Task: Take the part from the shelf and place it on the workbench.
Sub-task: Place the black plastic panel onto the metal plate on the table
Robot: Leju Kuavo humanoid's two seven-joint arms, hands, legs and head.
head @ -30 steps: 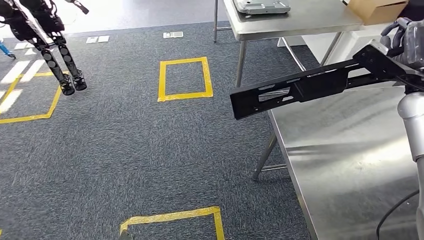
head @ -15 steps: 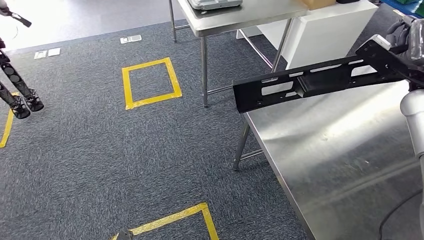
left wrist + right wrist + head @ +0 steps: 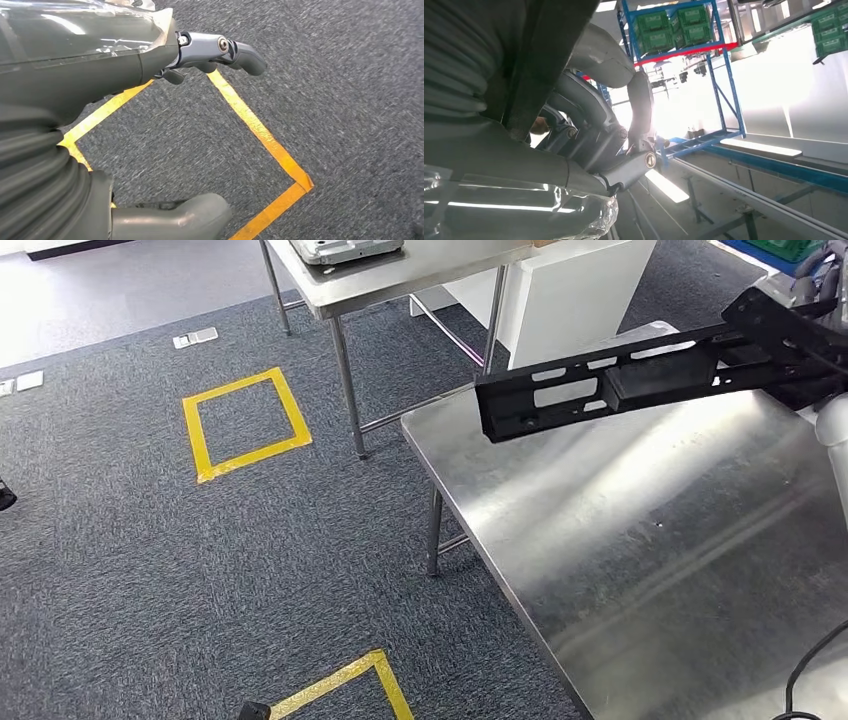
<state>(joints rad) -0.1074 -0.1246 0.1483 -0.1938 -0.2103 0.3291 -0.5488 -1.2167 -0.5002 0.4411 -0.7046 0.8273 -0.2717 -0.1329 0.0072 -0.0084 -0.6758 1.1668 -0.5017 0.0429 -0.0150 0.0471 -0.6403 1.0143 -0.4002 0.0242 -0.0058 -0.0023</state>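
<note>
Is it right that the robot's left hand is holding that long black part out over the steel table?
Not quite: it is the right hand that holds the long black part over the steel table, as the head view shows. The left hand holds nothing, above the carpet.

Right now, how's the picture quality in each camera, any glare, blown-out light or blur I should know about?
Head view: sharp, with a broad bright glare band across the steel workbench under the black part. Left wrist view: evenly lit, carpet slightly soft toward the edges, left hand clear. Right wrist view: strongly backlit, the background behind the blue shelf washed out white, leaving the right hand dark.
</note>
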